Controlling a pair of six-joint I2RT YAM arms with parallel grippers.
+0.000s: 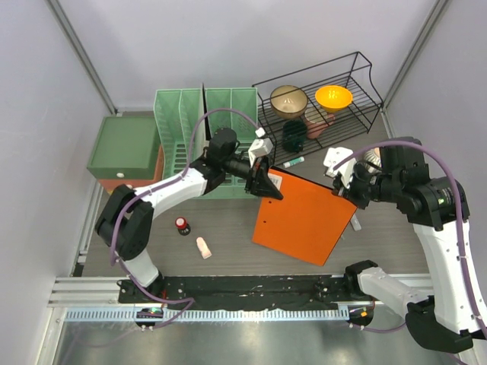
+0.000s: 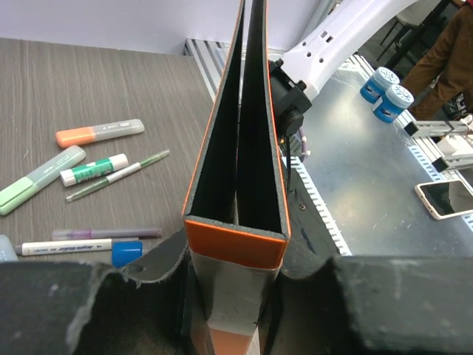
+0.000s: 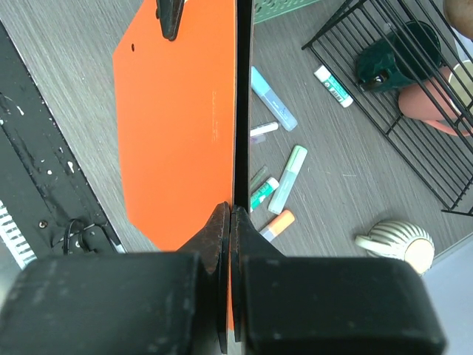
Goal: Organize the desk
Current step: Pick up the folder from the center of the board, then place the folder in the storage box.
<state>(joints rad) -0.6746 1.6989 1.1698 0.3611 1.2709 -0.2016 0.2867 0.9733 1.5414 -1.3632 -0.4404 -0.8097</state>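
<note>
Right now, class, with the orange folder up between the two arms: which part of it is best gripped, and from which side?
Take the orange folder at its thin edge near a corner, coming in edge-on so one finger lands on each flat cover. It is a wide, thin panel, and its covers are too broad to span. The left gripper and right gripper both pinch it this way.

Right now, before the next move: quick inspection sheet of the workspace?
Surface: desk, dark wood-grain, no spills seen.
Job's things: orange folder, held at opposite edges.
Clutter: pens and highlighters loose by the folder; red-capped bottle and pink item near the left arm.
Grippers: left gripper and right gripper both shut on the folder.
Cables: purple cable loops over the left arm; no snag seen.
Surroundings: green file rack and wire rack at the back; person beyond the table.
</note>
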